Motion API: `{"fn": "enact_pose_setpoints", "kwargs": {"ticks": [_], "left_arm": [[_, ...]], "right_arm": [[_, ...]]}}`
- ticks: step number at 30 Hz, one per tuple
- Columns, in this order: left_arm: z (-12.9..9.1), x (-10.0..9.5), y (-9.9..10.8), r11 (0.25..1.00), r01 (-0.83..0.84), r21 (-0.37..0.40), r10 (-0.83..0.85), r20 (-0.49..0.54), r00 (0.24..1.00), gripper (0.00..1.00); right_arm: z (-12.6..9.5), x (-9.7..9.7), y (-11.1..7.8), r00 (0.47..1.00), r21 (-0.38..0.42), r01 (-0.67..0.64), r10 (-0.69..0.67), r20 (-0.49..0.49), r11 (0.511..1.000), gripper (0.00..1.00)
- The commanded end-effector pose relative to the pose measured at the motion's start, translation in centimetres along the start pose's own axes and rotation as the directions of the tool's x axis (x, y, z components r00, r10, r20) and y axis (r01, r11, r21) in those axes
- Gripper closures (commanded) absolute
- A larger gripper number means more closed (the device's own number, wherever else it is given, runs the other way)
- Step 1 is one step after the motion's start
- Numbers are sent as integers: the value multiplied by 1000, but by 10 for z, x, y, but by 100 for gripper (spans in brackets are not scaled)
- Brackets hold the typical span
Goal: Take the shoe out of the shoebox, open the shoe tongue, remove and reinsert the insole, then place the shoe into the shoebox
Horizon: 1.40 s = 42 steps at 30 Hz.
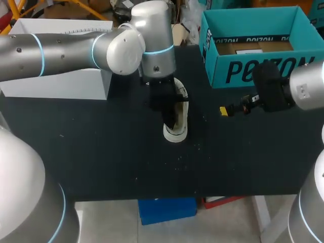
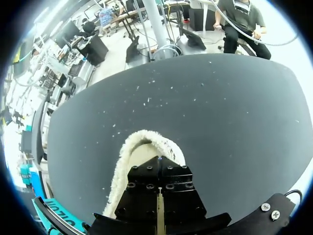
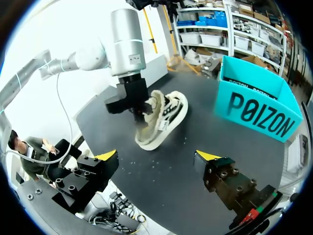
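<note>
Two claws, one shoe. Left claw [image 3: 140, 111]: pressed together and sunk into the mouth of the shoe [image 3: 164, 122], pinching some thin part there; tongue or insole cannot be told. The shoe rests directly under this claw, with its sole flat on the tabletop [image 1: 101, 152]. Right claw [image 3: 157, 155]: spread, holding nothing, the shoe ahead of it and apart. The shoebox [image 3: 257, 110] stands open, well off to the far side of the right claw. Step judged: the shoe is out of the box, and work at the tongue or insole is in hand. The next move likely calls for the right claw to stay still and apart while the left draws upward. Left wrist view alone shows the finger blocks meeting over a pale fleecy rim. Right wrist view alone shows the shoe flat on its sole. Head view places the right claw to the right of the shoe, in front of the shoebox.
</note>
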<state>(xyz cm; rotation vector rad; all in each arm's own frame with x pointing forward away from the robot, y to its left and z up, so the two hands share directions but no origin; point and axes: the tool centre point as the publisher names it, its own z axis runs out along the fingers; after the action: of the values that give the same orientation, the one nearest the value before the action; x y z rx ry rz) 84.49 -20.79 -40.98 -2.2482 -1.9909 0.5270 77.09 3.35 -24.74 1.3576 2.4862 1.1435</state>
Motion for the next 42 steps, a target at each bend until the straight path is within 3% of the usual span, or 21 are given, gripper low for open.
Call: {"fn": "enact_pose_setpoints", "kwargs": {"ticks": [1,5,9,13,17,21,24,28,35,40,42], "left_arm": [[9,2,8,1000,4,-3,-4,-2,1000,100],[3,-1,13,999,-4,-36,4,-8,1000,100],[-12,-8,10,996,-38,-79,42,59,997,100],[-48,-18,1,992,-38,-121,72,291,954,100],[-93,-24,-3,988,-6,-155,91,550,830,100],[-126,-24,1,977,27,-210,128,687,715,100],[-141,-23,8,953,67,-297,165,688,707,100],[-151,-20,24,938,112,-329,150,674,724,100],[-152,-24,62,923,156,-351,111,633,766,100],[-146,-31,92,900,117,-421,152,554,818,100],[-145,-35,96,898,107,-427,160,543,824,100]], "right_arm": [[1,0,1,1000,3,-1,1,0,1000,0],[1,0,1,1000,3,-1,1,0,1000,0],[1,0,1,1000,3,-1,1,0,1000,0],[1,0,1,1000,3,-1,1,0,1000,0],[1,0,1,1000,3,-1,1,0,1000,0],[1,0,1,1000,3,-1,1,0,1000,0],[1,0,1,1000,3,-1,1,0,1000,0],[1,0,1,1000,3,-1,1,0,1000,0],[1,0,1,1000,3,-1,1,0,1000,0],[1,0,1,1000,3,-1,1,0,1000,0],[1,0,1,1000,3,-1,1,0,1000,0]]}}
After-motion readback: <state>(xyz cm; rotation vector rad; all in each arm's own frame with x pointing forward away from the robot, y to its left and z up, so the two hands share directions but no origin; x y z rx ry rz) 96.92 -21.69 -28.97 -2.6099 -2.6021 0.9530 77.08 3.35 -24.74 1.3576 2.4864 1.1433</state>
